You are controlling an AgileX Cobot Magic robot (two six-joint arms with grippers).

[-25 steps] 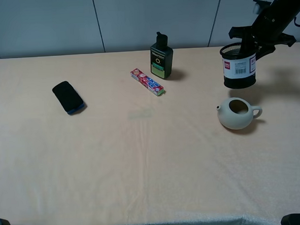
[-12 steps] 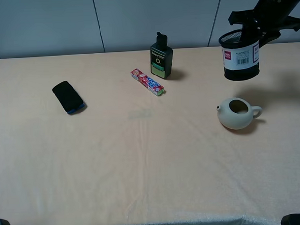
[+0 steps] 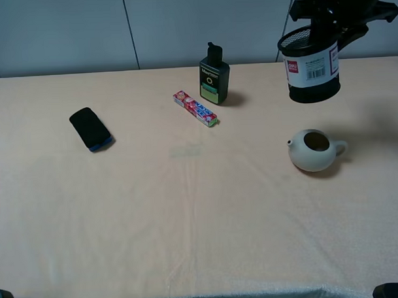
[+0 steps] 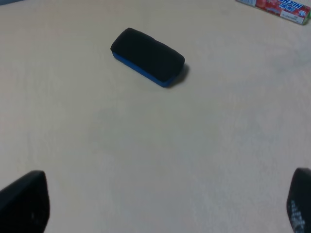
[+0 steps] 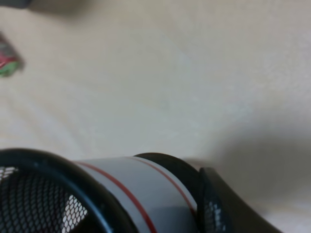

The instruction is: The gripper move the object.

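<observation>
Operator: Report the condition of the right gripper (image 3: 326, 35).

Technician: Its fingers are clamped on the rim of the black wire-mesh pen cup (image 3: 310, 68). In the wrist view one finger (image 5: 228, 213) lies against the outside of the cup wall, just beside the white label with its red stripe. The other finger cannot be made out there.

Operator: Locate the pen cup.

Technician: It hangs directly beneath those fingers, clear of the table (image 3: 188, 221) and slightly tilted. The barcode label faces the high camera. The cream teapot (image 3: 315, 150) stands on the table below the fingers and the cup, apart from both. The dark green bottle (image 3: 214, 76) stands well to the side of the fingers, toward the left arm. The red candy pack (image 3: 195, 108) lies just beyond it.

Operator: Report the left gripper (image 4: 163, 204).

Technician: Its fingers stand wide apart and grip nothing. Only the two tips show. A black eraser (image 4: 148, 57) with a blue base lies on the table ahead of the fingers, roughly between their lines, apart from both tips. One end of the candy pack shows farther ahead.
</observation>
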